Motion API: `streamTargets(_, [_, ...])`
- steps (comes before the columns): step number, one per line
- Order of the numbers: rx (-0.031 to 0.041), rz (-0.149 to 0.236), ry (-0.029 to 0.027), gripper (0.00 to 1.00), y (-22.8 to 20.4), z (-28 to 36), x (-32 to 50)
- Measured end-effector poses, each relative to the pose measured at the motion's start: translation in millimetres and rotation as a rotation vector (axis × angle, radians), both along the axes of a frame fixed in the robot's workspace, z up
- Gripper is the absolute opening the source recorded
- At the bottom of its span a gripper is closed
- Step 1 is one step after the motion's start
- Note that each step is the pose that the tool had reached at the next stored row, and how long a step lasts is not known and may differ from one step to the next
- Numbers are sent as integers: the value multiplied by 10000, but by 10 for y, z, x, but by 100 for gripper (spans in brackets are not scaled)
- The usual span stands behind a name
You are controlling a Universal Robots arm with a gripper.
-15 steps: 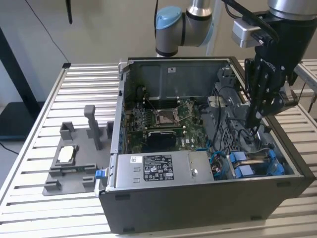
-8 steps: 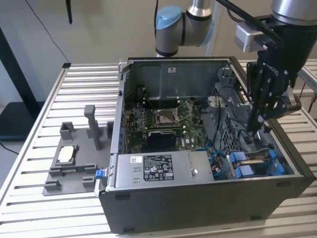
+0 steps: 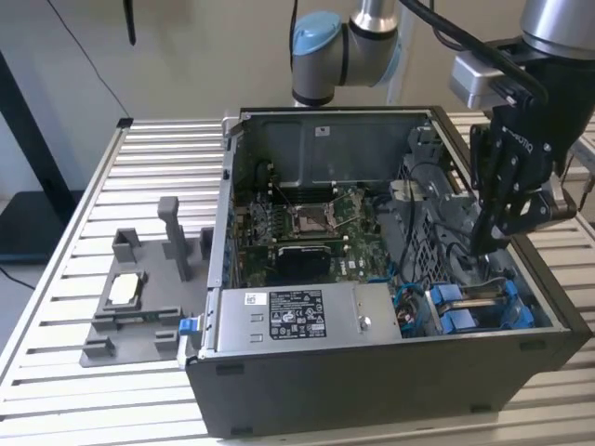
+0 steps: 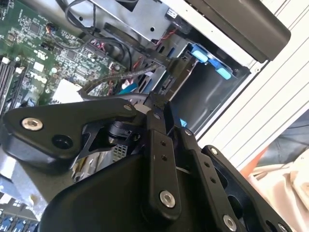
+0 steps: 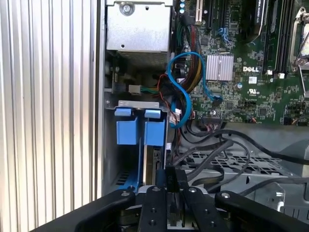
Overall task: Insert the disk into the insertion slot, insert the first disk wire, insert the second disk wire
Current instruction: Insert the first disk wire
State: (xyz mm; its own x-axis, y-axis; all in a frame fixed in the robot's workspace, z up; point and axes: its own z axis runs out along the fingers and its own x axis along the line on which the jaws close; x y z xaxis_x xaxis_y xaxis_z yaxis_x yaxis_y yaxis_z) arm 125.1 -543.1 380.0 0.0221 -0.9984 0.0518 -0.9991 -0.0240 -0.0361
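**Reader:** What are the jaws doing in this panel?

**Arm:** I am clenching them on a small black plug, which I am taking to be the end of a disk wire (image 4: 181,67). My gripper (image 5: 171,186) is hanging just beside the open end of the insertion slot (image 5: 109,159), at one corner of the computer case (image 3: 372,390).

**Reader:** And where is the disk lying?

**Arm:** The disk (image 5: 154,131) is sitting in that slot, with its blue carrier tabs showing at the mouth. Whether it is fully home I cannot tell.

**Reader:** What is threatening the work from here?

**Arm:** Three things, in my judgement.
- I cannot tell how squarely the plug is facing its port, so a push could be jamming it against the lip instead of mating it.
- The wire is trailing back among the loose black cables (image 5: 212,159). A snag there could be dragging the plug askew in my grip.
- My fingers are working close to the cage wall, where a sideways drift could be knocking a blue tab.
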Motion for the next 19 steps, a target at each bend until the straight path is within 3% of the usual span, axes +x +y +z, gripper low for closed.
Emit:
streamTargets(8, [0, 0, 50, 19, -95, -46, 67])
streamTargets(14, [0, 0, 59, 19, -110, -106, 104])
streamTargets(19, [3, -6, 103, 19, -112, -151, 157])
